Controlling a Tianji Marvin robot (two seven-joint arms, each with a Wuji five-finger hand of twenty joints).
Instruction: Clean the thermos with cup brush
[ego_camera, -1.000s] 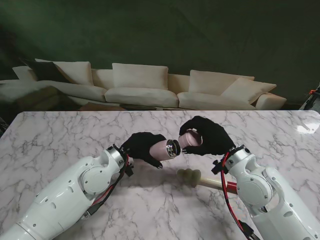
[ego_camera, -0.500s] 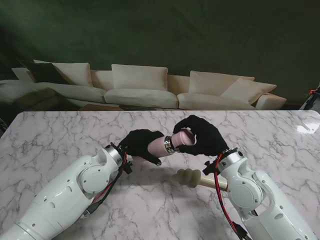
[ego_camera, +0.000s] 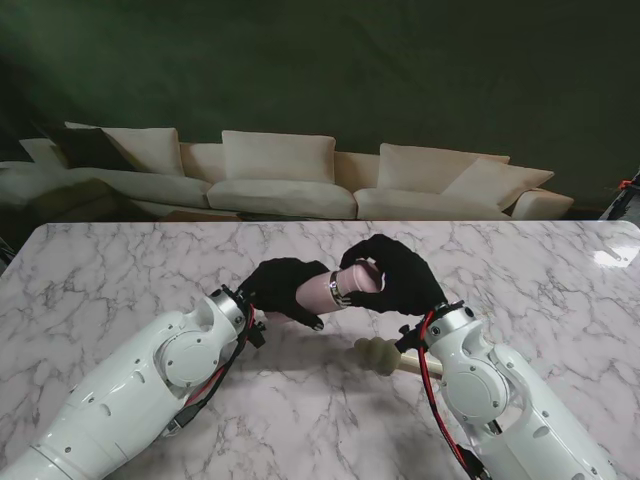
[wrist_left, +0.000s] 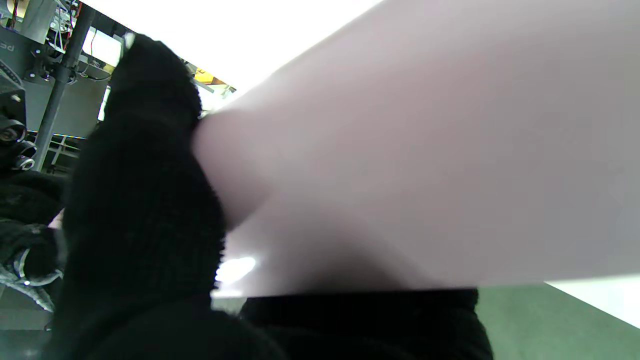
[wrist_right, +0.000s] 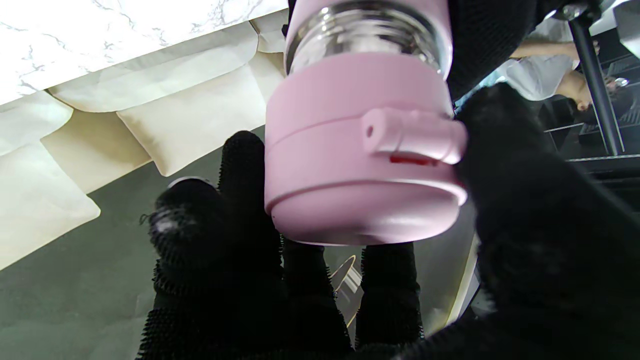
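Observation:
A pink thermos (ego_camera: 322, 291) is held tilted, lid end up, above the table between both black-gloved hands. My left hand (ego_camera: 280, 288) is shut around its body (wrist_left: 425, 165), which fills the left wrist view. My right hand (ego_camera: 398, 274) is shut on the pink lid (wrist_right: 360, 150), thumb against its hinge tab, with the steel neck ring (wrist_right: 365, 30) showing just beyond. The cup brush (ego_camera: 385, 355), a pale sponge head on a light handle, lies on the marble table (ego_camera: 120, 270) nearer to me, partly under my right forearm.
A cream sofa (ego_camera: 290, 175) stands beyond the table's far edge against a dark green wall. A bright glare patch (ego_camera: 612, 255) sits at the table's far right corner.
My right hand has moved left along the thermos, still shut on the lid; the steel ring still shows between the hands. The left hand and brush stay put.

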